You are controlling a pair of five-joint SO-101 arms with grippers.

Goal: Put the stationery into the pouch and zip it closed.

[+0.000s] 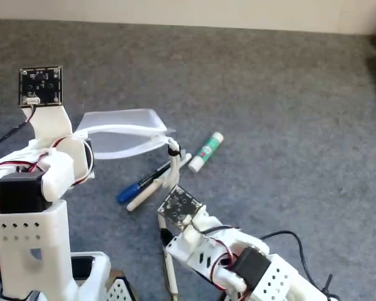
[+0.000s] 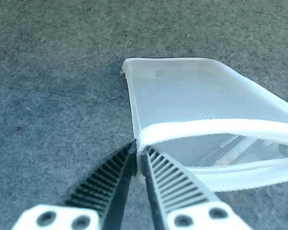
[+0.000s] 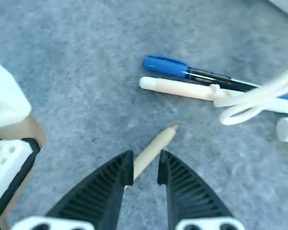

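The white mesh pouch [image 1: 122, 135] hangs above the grey carpet with its mouth gaping. My left gripper [image 2: 138, 153] is shut on the corner of the pouch [image 2: 197, 96] by its white zip band. At the pouch's other end lie a blue-capped pen [image 1: 138, 185], a cream pen [image 1: 147, 194] and a green-and-white glue stick [image 1: 205, 152]. A beige pencil [image 3: 156, 143] points at the blue-capped pen [image 3: 165, 64] and the cream pen [image 3: 177, 88]. My right gripper [image 3: 144, 160] hangs over the pencil's shaft, narrowly open, and the pencil passes under one finger. A white cord loop on the pouch's zip pull crosses the pens.
The left arm's white base [image 1: 31, 251] stands at the near left, and the right arm's base [image 1: 282, 282] at the near right. A tan block [image 3: 19, 134] sits beside the left base. Open carpet stretches to the far right.
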